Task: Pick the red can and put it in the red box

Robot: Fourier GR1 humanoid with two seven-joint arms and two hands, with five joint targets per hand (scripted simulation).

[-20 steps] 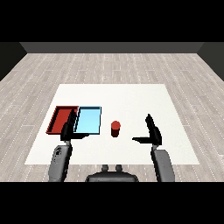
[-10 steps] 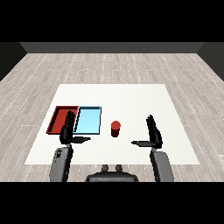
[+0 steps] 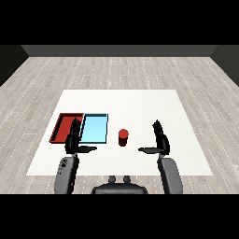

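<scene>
Red can (image 3: 123, 137) upright at frame centre, untouched.
Both hands released: left hand (image 3: 73, 140) overlaps the red tray's (image 3: 62, 127) lower right corner; right hand (image 3: 160, 141) right of centre.

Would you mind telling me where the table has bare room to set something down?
The far half of the table, beyond both trays and the can, is bare, as is the right side past the right hand. The left is crowded: red tray, blue tray, left hand.
</scene>
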